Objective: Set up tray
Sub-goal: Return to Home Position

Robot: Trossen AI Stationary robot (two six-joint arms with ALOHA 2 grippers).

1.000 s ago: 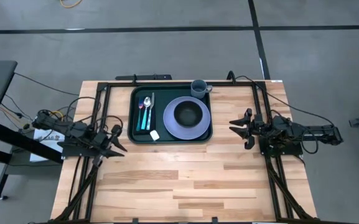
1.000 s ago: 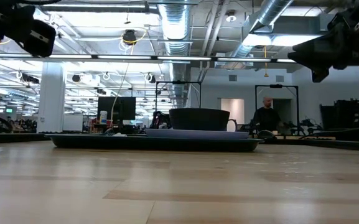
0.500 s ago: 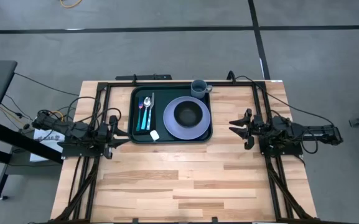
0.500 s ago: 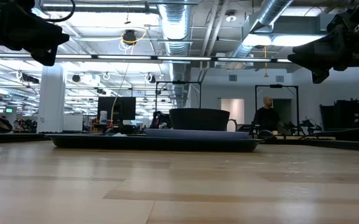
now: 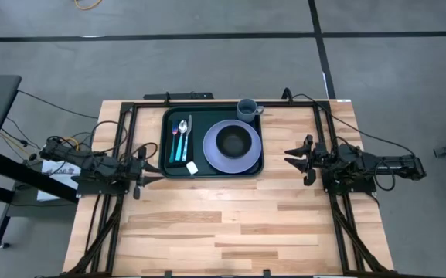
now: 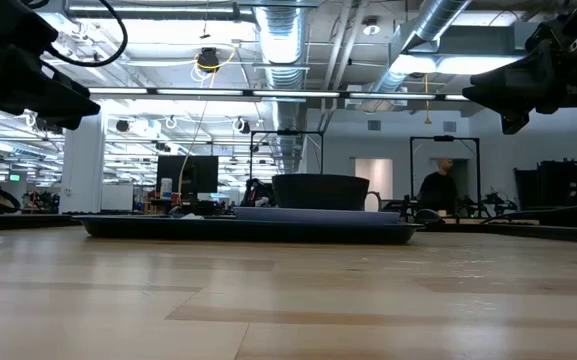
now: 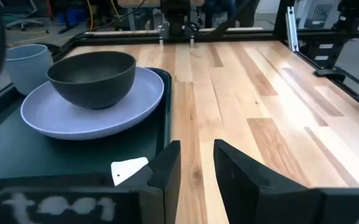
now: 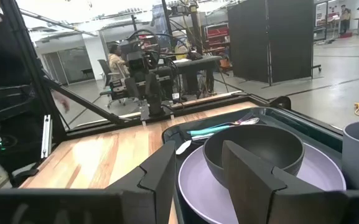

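Right now I'm counting one tray (image 5: 207, 116) sitting far-centre on the surface (image 5: 230, 224), carrying one plate (image 5: 211, 154), one bowl (image 5: 236, 140), one cup (image 5: 247, 109) and three utensils (image 5: 182, 137). Since a second ago my left tool (image 5: 158, 171) is sitting closer to the tray's left edge, its fingers narrowly parted. The right tool (image 5: 289, 156) is hanging narrowly parted near the opposite edge.

The high view looks straight down on the whole bench (image 5: 207, 224) from well above, with the tray (image 5: 167, 166) toward 12 o'clock. The low view sits at bench-top height and faces level across the wood into the room, seeing the tray edge-on. The left wrist view faces 3 o'clock past the left fingers (image 7: 167, 168), close to the bowl (image 7: 92, 74). The right wrist view faces 9 o'clock past the right fingers (image 8: 160, 168), close over the same bowl. All four views share the tray.
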